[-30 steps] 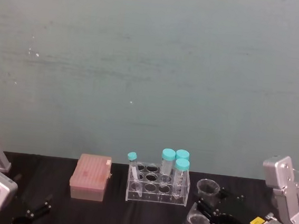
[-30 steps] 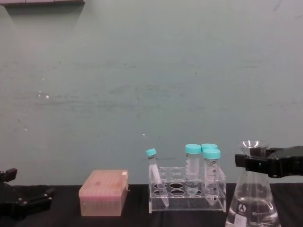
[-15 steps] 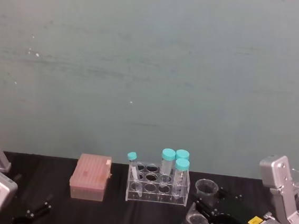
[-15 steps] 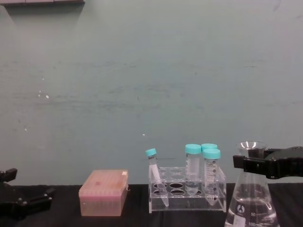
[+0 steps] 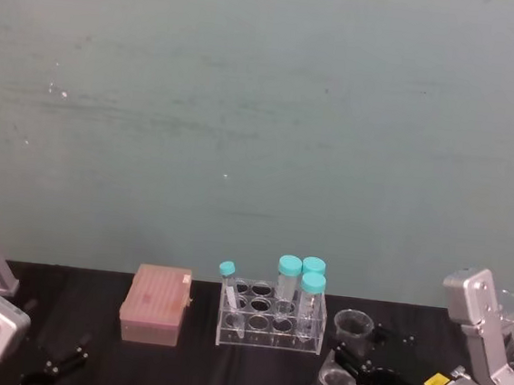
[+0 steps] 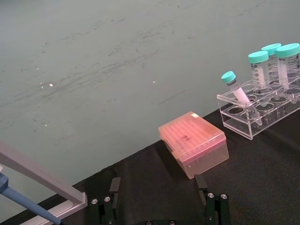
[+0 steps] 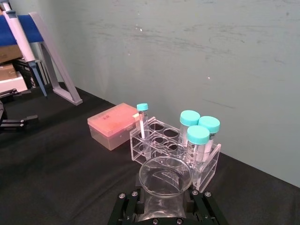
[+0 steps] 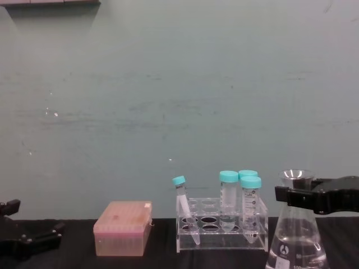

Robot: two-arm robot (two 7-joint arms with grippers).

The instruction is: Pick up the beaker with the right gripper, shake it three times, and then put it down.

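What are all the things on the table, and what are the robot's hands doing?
beaker: one, clear glass with clear liquid, right of the rack, neck in the right gripper.
tube rack: one, clear plastic, middle of the black table.
tubes: four, teal caps, in the rack; the small one leans.
box: one, pink, left of the rack.
stand: one, grey, holding a blue pipette, far left.
right gripper: black, shut on the beaker's neck.
left gripper: black, open, parked low at the left.
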